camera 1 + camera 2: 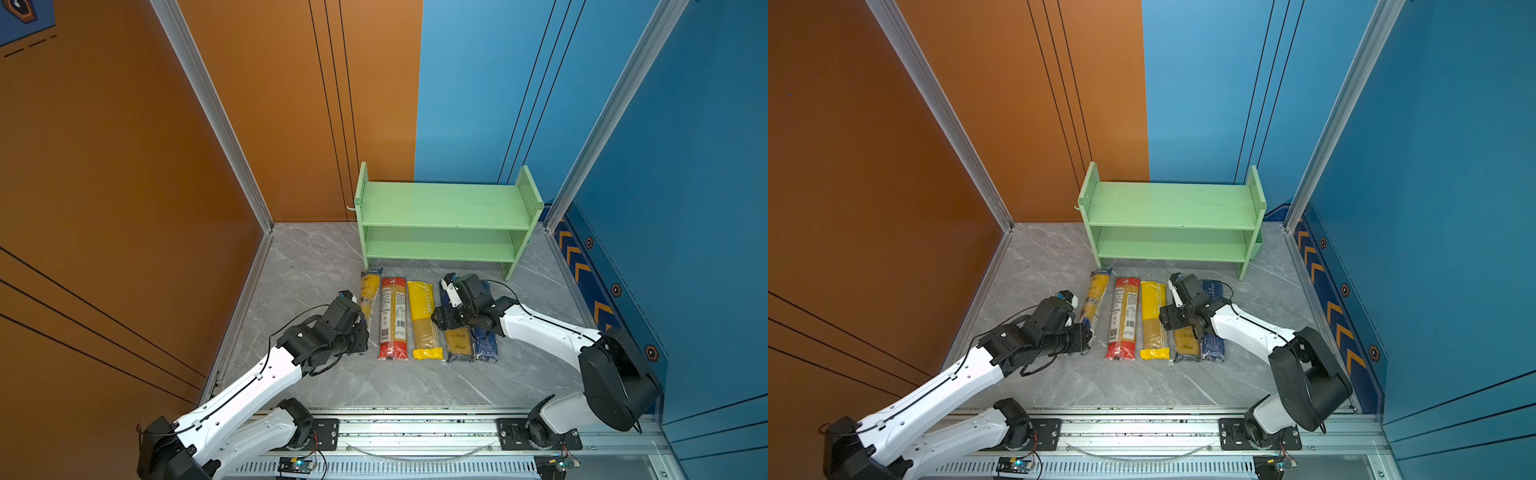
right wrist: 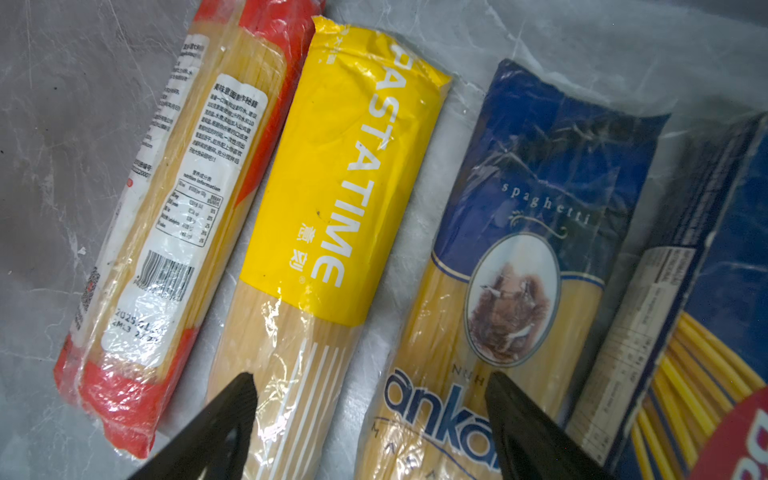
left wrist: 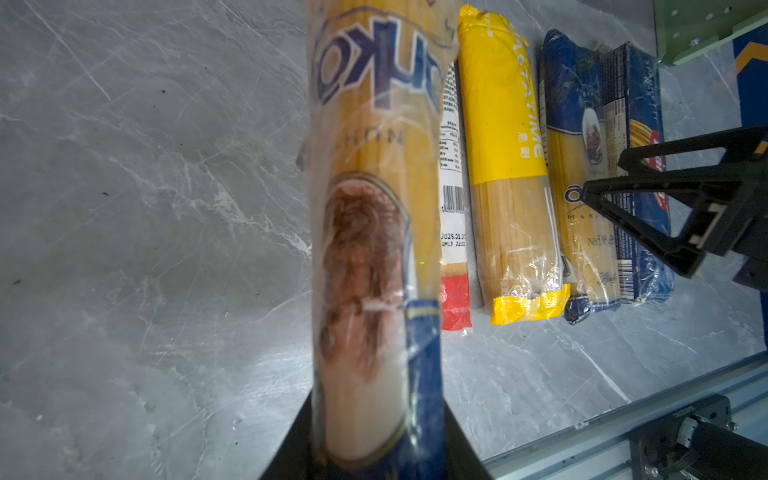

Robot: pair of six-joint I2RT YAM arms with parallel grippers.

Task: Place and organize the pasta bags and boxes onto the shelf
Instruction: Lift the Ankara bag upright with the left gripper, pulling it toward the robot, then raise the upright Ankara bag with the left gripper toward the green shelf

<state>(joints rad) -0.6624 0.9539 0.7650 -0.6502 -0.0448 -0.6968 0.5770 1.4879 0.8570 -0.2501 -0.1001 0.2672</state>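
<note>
Left gripper point(image 3: 376, 411) clamps the near end of the leftmost ankara bag point(image 1: 369, 291), which stretches away from it toward the green shelf point(image 1: 444, 208) at the far wall. Right gripper point(image 2: 370, 378), jaws spread wide, hangs above the yellow bag point(image 2: 345, 166) and the second ankara bag point(image 2: 511, 291), right of centre.

Leftmost ankara bag point(image 3: 374, 208) blurred up close; Barilla pack point(image 2: 727, 249) cut off by frame edge.
</note>
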